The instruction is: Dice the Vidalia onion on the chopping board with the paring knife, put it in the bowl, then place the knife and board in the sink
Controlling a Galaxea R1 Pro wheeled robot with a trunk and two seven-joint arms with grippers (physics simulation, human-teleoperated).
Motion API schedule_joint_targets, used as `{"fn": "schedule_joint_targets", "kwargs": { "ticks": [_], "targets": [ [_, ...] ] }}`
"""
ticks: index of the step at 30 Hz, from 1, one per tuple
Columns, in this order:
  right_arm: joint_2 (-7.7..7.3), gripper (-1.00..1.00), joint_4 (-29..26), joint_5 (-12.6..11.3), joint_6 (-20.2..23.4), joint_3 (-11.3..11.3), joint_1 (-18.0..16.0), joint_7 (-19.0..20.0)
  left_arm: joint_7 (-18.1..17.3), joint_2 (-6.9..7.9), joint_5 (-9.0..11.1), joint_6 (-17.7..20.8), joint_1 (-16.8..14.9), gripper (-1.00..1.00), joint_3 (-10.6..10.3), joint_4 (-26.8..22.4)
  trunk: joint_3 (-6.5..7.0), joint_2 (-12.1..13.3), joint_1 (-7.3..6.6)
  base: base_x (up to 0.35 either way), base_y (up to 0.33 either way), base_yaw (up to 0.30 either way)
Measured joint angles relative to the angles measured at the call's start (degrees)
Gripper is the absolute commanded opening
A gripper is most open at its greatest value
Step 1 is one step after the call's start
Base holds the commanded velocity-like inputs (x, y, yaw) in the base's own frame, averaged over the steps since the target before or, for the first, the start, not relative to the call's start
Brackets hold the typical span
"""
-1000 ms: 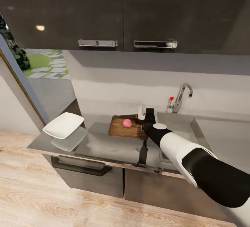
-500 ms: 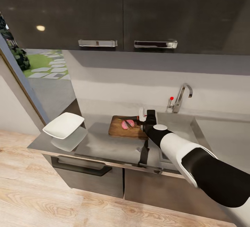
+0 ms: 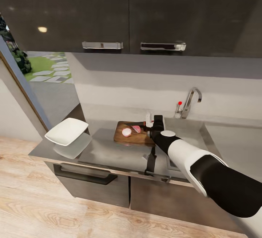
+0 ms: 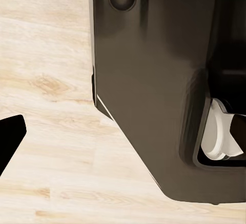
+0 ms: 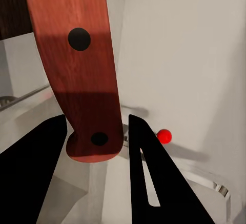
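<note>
We grip the knife (image 5: pixel 84 70) handle between our right fingers (image 5: pixel 148 172), blade reaching left over the board (image 3: pixel 134 136). The onion (image 3: pixel 127 132) lies there cut, pieces on the near side of the blade. Left fingers: state unclear.

Glossy dark upper cabinets (image 3: pixel 127 12), pale grey wall (image 3: pixel 145 81), light wood floor (image 3: pixel 36 209)
</note>
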Motion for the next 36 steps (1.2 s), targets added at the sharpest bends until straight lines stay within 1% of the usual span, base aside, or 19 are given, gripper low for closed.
{"fn": "schedule_joint_targets", "kwargs": {
  "ticks": [36],
  "targets": [
    [0.00, -1.00, -0.01, -0.12, 0.08, 0.01, 0.01, -0.14, 0.00, 0.00, 0.00, 0.00, 0.00, 1.00, 0.00, 0.03, 0.00, 0.00, 0.00, 0.000, 0.000, 0.000]
  ]
}}
